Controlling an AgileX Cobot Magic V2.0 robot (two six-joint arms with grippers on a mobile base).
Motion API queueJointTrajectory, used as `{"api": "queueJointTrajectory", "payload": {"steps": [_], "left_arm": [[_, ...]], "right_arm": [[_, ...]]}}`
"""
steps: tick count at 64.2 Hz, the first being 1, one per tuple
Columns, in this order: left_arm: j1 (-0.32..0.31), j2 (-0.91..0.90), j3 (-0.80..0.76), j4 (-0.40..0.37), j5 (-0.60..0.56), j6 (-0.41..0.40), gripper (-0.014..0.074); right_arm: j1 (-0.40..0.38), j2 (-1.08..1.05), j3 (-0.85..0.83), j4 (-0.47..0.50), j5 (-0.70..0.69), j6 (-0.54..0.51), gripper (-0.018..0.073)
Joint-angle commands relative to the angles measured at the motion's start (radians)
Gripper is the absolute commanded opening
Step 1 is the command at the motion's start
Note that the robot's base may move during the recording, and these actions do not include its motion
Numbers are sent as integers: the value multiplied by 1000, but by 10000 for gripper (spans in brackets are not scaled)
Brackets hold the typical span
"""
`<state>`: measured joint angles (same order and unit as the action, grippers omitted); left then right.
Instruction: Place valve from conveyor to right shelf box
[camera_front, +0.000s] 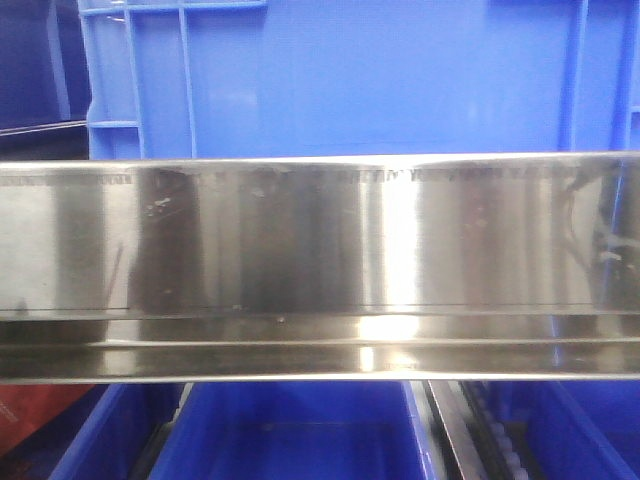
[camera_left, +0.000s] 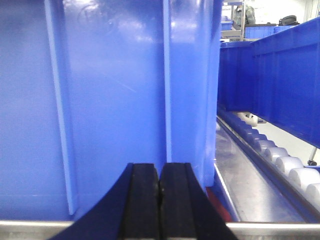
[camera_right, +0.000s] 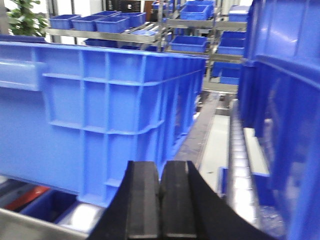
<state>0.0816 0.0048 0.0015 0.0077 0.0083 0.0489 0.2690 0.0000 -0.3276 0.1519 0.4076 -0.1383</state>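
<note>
The valve and the conveyor are out of view in all three views. The shelf's shiny steel front rail (camera_front: 320, 265) fills the front view, with a blue box (camera_front: 350, 75) on the level above it and more blue boxes (camera_front: 290, 430) below. My left gripper (camera_left: 159, 172) is shut and empty, right in front of a blue box wall (camera_left: 110, 100). My right gripper (camera_right: 160, 172) is shut and empty, facing a blue box (camera_right: 100, 105) on the shelf rollers.
White roller tracks (camera_left: 280, 157) run beside the boxes in the left wrist view, and a roller track (camera_right: 240, 165) runs between boxes in the right wrist view. Another blue box (camera_right: 285, 100) stands close at the right. Further racking with blue bins (camera_right: 190, 30) stands behind.
</note>
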Motion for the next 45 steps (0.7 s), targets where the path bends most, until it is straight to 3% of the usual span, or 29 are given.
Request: {"api": "queueJointTrajectory", "payload": {"steps": [1,14,19,32,45], "left_arm": [[5,-5,-2,-8,-26,-8,-111],[5,-5,-2,-8,-26,-8,-111],[5,-5,-2,-8,-26,-8,-111],[5,-5,-2,-8,-26,-8,-111],[5,-5,-2,-8,-26,-8,-111]], "right_arm": [[-50,0,7,-27,-42,-2,-155],[-256,0,68,-63,-100,85,-155],[-298,0,118,-63,-150,86,-155],[-307,0,263,-63,-331,96,-155],[-291,0,328,-57,-423,96,-155]]}}
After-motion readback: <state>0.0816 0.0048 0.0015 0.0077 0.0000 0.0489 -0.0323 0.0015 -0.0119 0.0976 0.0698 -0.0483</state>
